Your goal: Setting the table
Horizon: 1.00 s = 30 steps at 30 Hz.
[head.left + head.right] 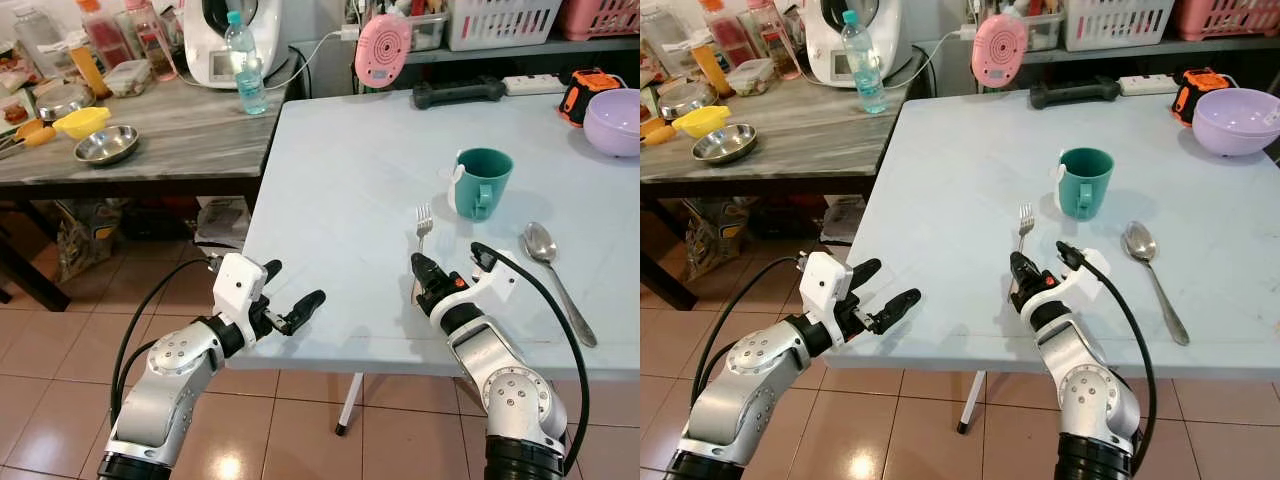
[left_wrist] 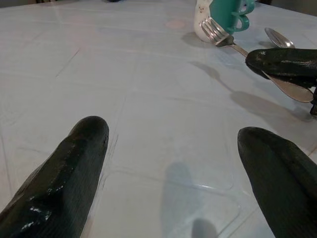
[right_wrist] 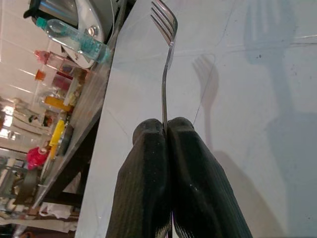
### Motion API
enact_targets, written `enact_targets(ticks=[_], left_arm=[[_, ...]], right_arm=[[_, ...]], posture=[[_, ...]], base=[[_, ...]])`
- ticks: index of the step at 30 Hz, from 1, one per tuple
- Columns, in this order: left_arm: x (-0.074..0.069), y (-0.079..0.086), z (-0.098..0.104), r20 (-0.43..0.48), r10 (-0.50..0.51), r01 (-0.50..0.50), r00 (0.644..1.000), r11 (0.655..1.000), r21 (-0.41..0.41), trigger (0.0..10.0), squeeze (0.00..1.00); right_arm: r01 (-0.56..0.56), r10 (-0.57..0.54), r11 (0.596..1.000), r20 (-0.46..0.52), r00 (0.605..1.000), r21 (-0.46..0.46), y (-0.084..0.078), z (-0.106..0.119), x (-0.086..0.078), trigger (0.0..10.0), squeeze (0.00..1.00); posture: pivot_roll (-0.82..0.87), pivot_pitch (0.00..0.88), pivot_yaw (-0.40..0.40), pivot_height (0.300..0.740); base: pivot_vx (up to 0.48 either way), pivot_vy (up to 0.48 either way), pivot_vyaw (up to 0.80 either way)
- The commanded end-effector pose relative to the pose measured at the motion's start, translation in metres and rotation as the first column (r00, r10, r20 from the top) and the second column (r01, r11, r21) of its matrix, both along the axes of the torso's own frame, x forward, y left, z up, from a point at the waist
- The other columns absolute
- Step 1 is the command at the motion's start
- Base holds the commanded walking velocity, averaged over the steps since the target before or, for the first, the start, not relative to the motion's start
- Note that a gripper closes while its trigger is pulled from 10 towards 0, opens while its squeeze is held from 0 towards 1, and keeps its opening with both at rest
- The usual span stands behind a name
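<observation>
The right gripper (image 1: 424,268) pinches the fork (image 1: 423,225) by its handle — fingers clamped tight — tines pointing toward the far side of the pale table (image 1: 340,180). A spoon (image 1: 555,272) lies beside. The left gripper (image 1: 288,295) hovers at the near edge — fingers spread, holding nothing.

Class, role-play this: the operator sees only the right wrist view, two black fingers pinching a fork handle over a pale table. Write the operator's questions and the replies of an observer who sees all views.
Operator: What lies ahead of the fork's tines?
Observer: Bare table; a teal mug stands to the right of the tines.
Operator: Any other cutlery nearby?
Observer: A spoon lies flat, to the right of the right gripper.
Operator: Where is the other arm?
Observer: The left gripper hovers at the table's near edge, fingers spread, holding nothing.
Operator: Anything else on the table?
Observer: A lilac bowl sits at the far right.
</observation>
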State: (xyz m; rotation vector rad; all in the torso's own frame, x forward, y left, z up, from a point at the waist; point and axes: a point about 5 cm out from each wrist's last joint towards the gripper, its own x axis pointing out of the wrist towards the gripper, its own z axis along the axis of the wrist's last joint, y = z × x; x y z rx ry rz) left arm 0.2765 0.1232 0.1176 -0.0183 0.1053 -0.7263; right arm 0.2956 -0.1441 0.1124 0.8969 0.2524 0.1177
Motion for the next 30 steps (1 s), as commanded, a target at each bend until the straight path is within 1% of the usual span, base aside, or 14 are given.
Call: enact_targets(ticks=[1,2,3,13,20,24,25,26,27,28,29,30], left_arm=[[0.000,0.004,-0.001,-0.004,0.002,-0.002,1.000,1.000,0.029,10.0,0.00],[0.000,0.004,-0.002,-0.006,0.001,-0.001,1.000,1.000,0.030,10.0,0.00],[-0.001,0.004,-0.002,-0.008,0.000,0.001,1.000,1.000,0.030,10.0,0.00],[0.000,0.003,-0.002,-0.011,-0.007,0.007,1.000,1.000,0.030,10.0,0.00],[-0.001,0.003,-0.003,-0.017,-0.013,0.014,1.000,0.999,0.032,10.0,0.00],[-0.001,0.003,-0.003,-0.021,-0.017,0.018,1.000,0.999,0.034,10.0,0.00],[-0.001,0.003,-0.003,-0.023,-0.019,0.020,1.000,0.999,0.035,10.0,0.00],[-0.001,0.003,-0.004,-0.026,-0.022,0.023,0.999,0.999,0.036,10.0,0.00],[-0.001,0.003,-0.004,-0.029,-0.024,0.025,0.999,0.999,0.035,10.0,0.00],[-0.001,0.003,-0.004,-0.031,-0.026,0.028,0.999,0.999,0.035,10.0,0.00],[-0.001,0.002,-0.004,-0.034,-0.029,0.030,0.999,0.999,0.034,10.0,0.00],[-0.002,0.002,-0.005,-0.038,-0.033,0.034,0.999,0.999,0.034,10.0,0.00]], right_arm=[[-0.036,0.055,0.995,-0.223,0.973,0.089,0.023,-0.047,-0.018,10.0,0.59],[-0.038,0.057,0.995,-0.221,0.973,0.090,0.024,-0.047,-0.018,10.0,0.78],[-0.042,0.059,0.996,-0.222,0.973,0.080,0.024,-0.046,-0.018,10.0,1.00],[-0.036,0.050,0.997,-0.231,0.972,0.066,0.023,-0.044,-0.016,10.0,1.00],[0.035,-0.023,0.999,-0.258,0.966,0.041,0.014,-0.036,-0.013,10.0,1.00],[0.060,-0.061,0.998,-0.284,0.957,-0.015,0.009,-0.031,-0.013,10.0,1.00],[0.055,-0.068,0.997,-0.294,0.953,-0.050,0.007,-0.030,-0.014,10.0,1.00],[0.045,-0.087,0.988,-0.295,0.952,-0.145,0.002,-0.024,-0.015,10.0,1.00],[0.041,-0.102,0.975,-0.276,0.956,-0.216,-0.002,-0.018,-0.014,10.0,1.00],[0.025,-0.111,0.954,-0.275,0.955,-0.299,-0.005,-0.015,-0.014,10.0,1.00],[0.014,-0.124,0.925,-0.268,0.955,-0.380,-0.010,-0.012,-0.014,10.0,1.00],[-0.008,-0.141,0.868,-0.261,0.955,-0.497,-0.016,-0.008,-0.015,10.0,1.00]], posture=[[-0.11,0.074,0.157,0.740],[-0.11,0.075,0.158,0.740],[-0.11,0.076,0.159,0.740],[-0.12,0.074,0.159,0.740],[-0.11,0.072,0.159,0.740],[-0.11,0.071,0.160,0.740],[-0.11,0.070,0.161,0.740],[-0.11,0.070,0.160,0.740],[-0.11,0.070,0.160,0.740],[-0.11,0.070,0.160,0.740],[-0.12,0.070,0.161,0.740],[-0.12,0.070,0.161,0.740]], base=[[0.000,0.000,0.00],[0.000,0.000,0.00],[0.000,0.000,0.00],[0.000,0.000,0.00],[0.000,0.000,0.00],[0.000,0.000,0.00],[0.000,0.000,0.00],[0.000,0.000,0.00],[0.000,0.000,0.00],[0.000,0.000,0.00],[0.000,0.000,0.00],[0.000,0.000,0.00]])
